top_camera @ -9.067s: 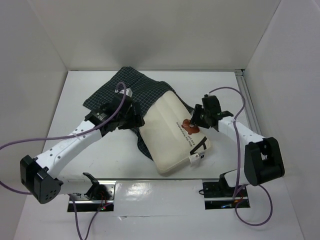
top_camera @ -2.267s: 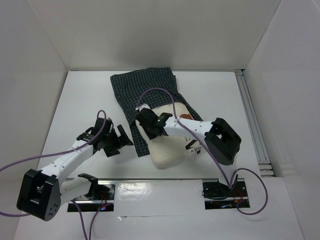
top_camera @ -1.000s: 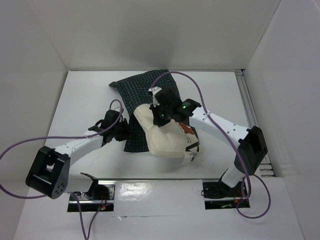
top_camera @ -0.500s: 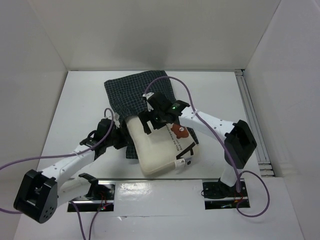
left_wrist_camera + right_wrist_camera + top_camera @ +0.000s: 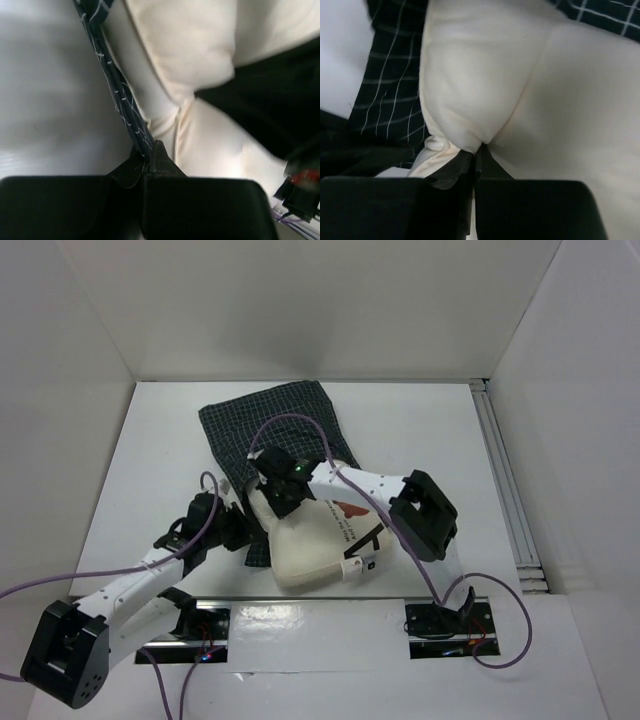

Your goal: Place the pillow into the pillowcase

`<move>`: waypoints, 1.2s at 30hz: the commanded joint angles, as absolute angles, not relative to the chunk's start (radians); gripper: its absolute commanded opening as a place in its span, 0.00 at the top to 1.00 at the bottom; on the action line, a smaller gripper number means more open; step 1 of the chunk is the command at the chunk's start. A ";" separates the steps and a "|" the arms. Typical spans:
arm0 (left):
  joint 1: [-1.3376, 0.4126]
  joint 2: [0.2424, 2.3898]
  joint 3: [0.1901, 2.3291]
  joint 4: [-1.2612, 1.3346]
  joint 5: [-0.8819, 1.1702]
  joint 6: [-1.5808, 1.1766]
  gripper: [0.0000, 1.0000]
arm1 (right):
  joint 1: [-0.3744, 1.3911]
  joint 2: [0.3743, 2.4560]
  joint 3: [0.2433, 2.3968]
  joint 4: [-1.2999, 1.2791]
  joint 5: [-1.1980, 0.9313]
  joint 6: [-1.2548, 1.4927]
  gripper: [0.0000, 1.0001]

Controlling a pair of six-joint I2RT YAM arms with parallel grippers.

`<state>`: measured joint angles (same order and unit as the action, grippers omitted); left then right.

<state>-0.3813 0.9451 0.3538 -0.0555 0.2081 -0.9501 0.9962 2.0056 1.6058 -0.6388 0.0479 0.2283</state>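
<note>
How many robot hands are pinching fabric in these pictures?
2. The left hand pinches the pillowcase edge beside the pillow; the right hand pinches a fold of the pillow.

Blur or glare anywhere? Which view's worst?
Left wrist worst: soft all over, dark shape at right smeared beside the cream soft pillow. Right wrist: white grid on the navy cloth pillowcase readable. Top external: sharp; reflections on the glossy near strip.

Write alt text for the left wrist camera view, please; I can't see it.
The left end effector is shut on the edge of the navy checked pillowcase. The cream pillow bulges just right of that edge, and the white table lies to the left.
</note>
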 commanded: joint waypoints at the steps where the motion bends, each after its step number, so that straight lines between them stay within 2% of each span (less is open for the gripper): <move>1: -0.379 0.884 0.318 0.058 0.328 -0.957 1.00 | 0.870 2.046 1.716 -0.571 0.013 0.294 1.00; 2: -0.379 0.870 0.318 0.086 0.368 -0.957 1.00 | 0.870 2.046 1.717 -0.560 0.012 0.295 1.00; 5: -0.394 0.861 0.295 0.155 0.472 -0.948 1.00 | 0.790 2.037 1.914 -0.587 0.032 0.313 1.00; 6: -0.425 0.848 0.295 0.191 0.488 -0.948 1.00 | 0.764 2.054 2.065 -0.607 0.041 0.313 1.00; 9: -0.475 0.821 0.275 0.224 0.509 -0.959 1.00 | 0.753 2.083 2.299 -0.661 0.070 0.313 1.00; 10: -0.486 0.807 0.275 0.250 0.518 -0.974 1.00 | 0.753 2.083 2.299 -0.661 0.061 0.313 1.00; 16: -0.526 0.743 0.190 0.281 0.518 -1.015 1.00 | 0.764 2.155 1.962 -0.479 0.011 0.371 1.00; 22: -0.526 0.644 0.158 0.215 0.505 -1.042 1.00 | 0.743 2.209 1.933 -0.432 0.021 0.405 1.00; 28: -0.526 0.710 0.250 0.180 0.506 -0.999 1.00 | 0.723 2.096 1.967 -0.442 0.078 0.414 1.00; 33: -0.551 0.666 0.291 0.076 0.480 -0.999 1.00 | 0.791 1.973 1.782 -0.394 0.089 0.416 1.00; 35: -0.551 0.576 0.317 -0.085 0.393 -0.999 1.00 | 0.825 1.963 1.720 -0.371 0.062 0.416 1.00; 36: -0.551 0.551 0.336 -0.147 0.355 -1.009 0.97 | 0.836 1.997 1.706 -0.371 0.036 0.416 1.00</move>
